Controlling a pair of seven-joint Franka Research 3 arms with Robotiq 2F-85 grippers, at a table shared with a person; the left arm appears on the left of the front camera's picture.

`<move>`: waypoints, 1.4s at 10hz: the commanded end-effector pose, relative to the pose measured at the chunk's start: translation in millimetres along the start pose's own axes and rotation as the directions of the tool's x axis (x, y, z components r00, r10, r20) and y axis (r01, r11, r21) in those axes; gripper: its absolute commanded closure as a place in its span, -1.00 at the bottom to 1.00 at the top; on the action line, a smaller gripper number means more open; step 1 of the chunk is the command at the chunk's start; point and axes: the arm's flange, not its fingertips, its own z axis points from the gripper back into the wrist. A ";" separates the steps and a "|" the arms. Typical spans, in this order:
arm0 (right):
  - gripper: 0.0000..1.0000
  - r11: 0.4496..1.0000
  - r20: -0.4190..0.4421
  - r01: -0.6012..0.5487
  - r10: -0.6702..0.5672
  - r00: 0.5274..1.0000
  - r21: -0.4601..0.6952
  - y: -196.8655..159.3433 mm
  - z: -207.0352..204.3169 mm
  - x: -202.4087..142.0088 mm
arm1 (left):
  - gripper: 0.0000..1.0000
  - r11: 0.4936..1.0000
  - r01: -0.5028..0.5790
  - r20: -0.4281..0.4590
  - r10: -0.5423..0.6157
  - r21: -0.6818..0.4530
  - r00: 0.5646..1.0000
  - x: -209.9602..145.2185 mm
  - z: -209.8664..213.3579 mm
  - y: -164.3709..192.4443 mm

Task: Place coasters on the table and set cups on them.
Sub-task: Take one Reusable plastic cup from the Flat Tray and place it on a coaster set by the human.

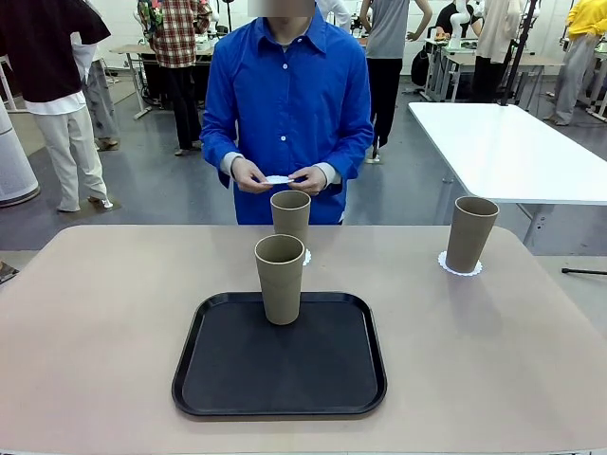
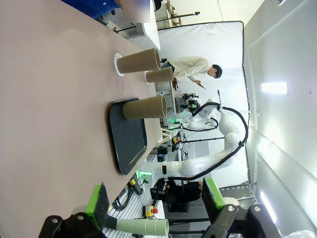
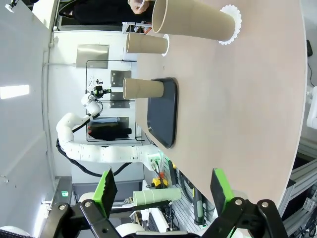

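Tan table [image 1: 95,313] bears two cups [image 1: 471,233] on coasters [image 1: 459,266], a third cup [image 1: 280,278] on the tray [image 1: 280,379] (person [image 1: 285,104] holds a coaster [image 1: 278,179]); left gripper [image 2: 155,196] and right gripper [image 3: 164,186] gape empty.

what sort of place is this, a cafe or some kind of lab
Probably a robotics lab or test hall, not a cafe. The left gripper faces a tan table staged with khaki cups and a black tray, and behind the person stand more work tables with other people around.
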 end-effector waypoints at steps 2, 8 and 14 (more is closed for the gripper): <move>-1.00 1.000 0.002 0.009 -0.009 1.000 0.000 -0.4 0.4 -1.2 | -1.00 1.000 -0.002 0.011 0.002 -0.008 1.000 1.2 0.8 -2.9; -1.00 1.000 0.002 0.009 -0.009 1.000 0.000 -0.4 0.4 -1.2 | -1.00 1.000 -0.002 0.011 0.002 -0.008 1.000 1.2 0.8 -2.9; -1.00 1.000 0.002 0.009 -0.009 1.000 0.000 -0.4 0.4 -1.2 | -1.00 1.000 -0.002 0.011 0.002 -0.008 1.000 1.2 0.8 -2.9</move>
